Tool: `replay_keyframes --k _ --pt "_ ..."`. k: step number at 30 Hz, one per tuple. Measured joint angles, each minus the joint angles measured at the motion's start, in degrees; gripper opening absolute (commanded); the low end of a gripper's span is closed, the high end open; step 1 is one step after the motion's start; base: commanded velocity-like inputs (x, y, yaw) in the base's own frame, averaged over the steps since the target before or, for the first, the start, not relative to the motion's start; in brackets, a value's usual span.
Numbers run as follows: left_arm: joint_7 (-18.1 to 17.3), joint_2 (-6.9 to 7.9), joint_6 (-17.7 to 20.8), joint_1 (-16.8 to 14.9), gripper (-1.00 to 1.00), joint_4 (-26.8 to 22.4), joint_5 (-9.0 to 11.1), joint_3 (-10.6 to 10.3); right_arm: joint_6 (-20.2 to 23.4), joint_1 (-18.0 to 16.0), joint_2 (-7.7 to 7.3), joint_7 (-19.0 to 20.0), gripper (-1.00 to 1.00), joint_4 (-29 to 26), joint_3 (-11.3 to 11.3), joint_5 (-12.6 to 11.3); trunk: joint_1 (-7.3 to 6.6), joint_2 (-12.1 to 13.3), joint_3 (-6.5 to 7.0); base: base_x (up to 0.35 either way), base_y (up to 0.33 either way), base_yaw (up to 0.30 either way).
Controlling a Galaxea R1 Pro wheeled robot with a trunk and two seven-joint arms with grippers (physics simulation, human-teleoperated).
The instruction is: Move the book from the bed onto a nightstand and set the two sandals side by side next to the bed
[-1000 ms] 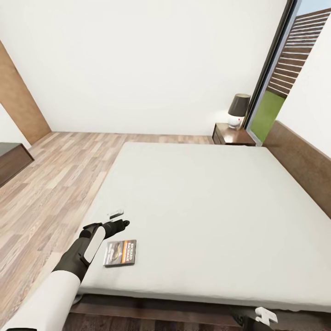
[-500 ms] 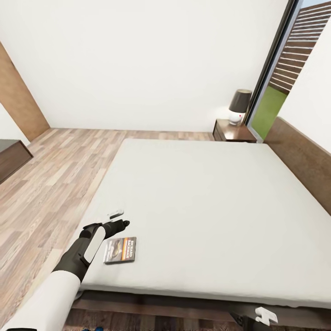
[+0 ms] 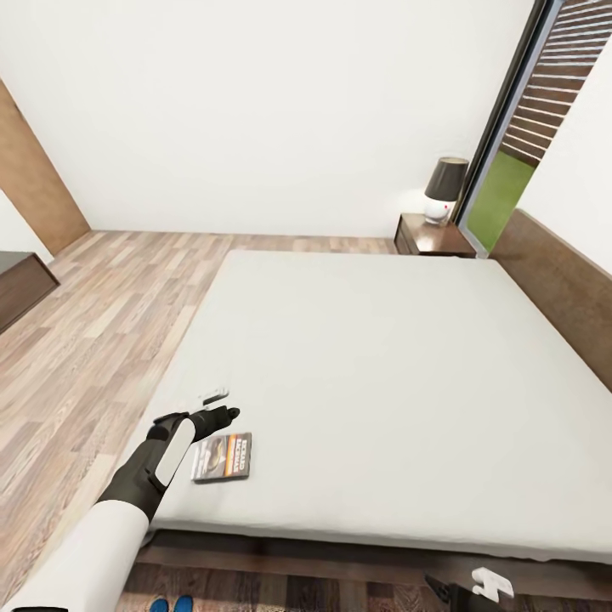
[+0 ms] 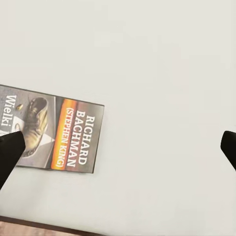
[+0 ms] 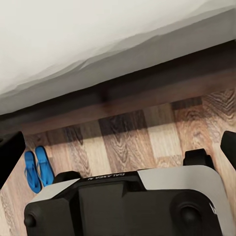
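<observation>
The book lies flat on the pale mattress of the bed, near its front left corner. My left gripper hovers just beyond the book, open and holding nothing. In the left wrist view the book lies under one side of the gripper, by one dark fingertip. The two sandals lie side by side on the floor near the bed frame, and their blue tips peek in at the head view's lower edge. My right gripper hangs low in front of the bed, open and empty. A nightstand stands beyond the bed's far corner.
A lamp stands on the nightstand beside the tall window. The dark headboard runs along the bed's right side. A low dark bench sits at the left over plank floor. My own base shows below the right gripper.
The whole picture has shifted, so the camera moved: the bed sits a little higher in view and the sandals' blue tips have come in at the bottom. The arms keep their poses.
</observation>
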Motion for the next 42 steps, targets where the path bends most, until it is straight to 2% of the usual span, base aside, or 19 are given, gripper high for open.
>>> replay_keyframes --k 42 --pt "0.00 0.00 0.00 0.00 1.00 -0.03 -0.07 0.00 -0.09 0.00 0.00 0.00 1.00 -0.03 0.00 0.05 0.00 -0.01 -3.76 0.000 0.000 0.000"
